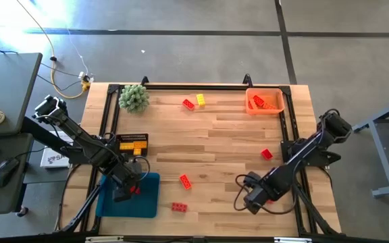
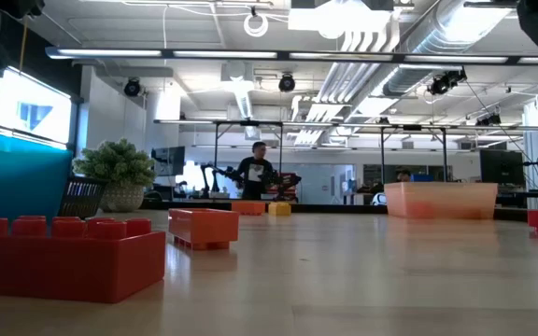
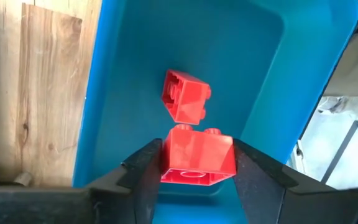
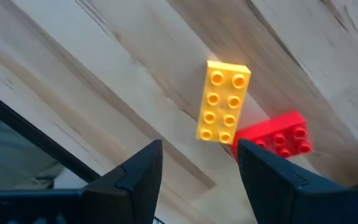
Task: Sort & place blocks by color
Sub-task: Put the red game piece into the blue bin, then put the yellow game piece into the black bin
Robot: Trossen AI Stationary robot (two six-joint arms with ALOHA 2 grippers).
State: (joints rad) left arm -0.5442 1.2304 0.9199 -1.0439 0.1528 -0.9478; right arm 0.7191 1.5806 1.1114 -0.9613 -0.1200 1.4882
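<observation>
My left gripper (image 3: 197, 180) hangs over the blue tray (image 1: 147, 202) at the table's near left and is shut on a red block (image 3: 197, 158), which shows in the high view as the red block (image 1: 135, 190). A second red block (image 3: 186, 96) lies tilted on the blue tray's floor (image 3: 135, 74) just beyond it. My right gripper (image 4: 197, 168) is open and holds nothing; it sits low over the near right of the table (image 1: 248, 199). A yellow block (image 4: 224, 102) and a red block (image 4: 277, 137) lie side by side on the wood ahead of it. My left gripper pinches the red block between its two fingers (image 3: 148, 171), one on each opposite side wall (image 3: 169, 155). It comes from above, over the blue tray. The block's smooth side wall faces the wrist camera and its studs (image 3: 213, 132) point away.
Loose blocks lie on the wood: red (image 1: 179, 206), orange-red (image 1: 185, 180), red (image 1: 267, 154), and a red and yellow pair (image 1: 194, 102). An orange tray (image 1: 279, 94) with blocks stands far right, a black tray (image 1: 132, 137) with yellow blocks at left, and a green plant ball (image 1: 134, 98) far left.
</observation>
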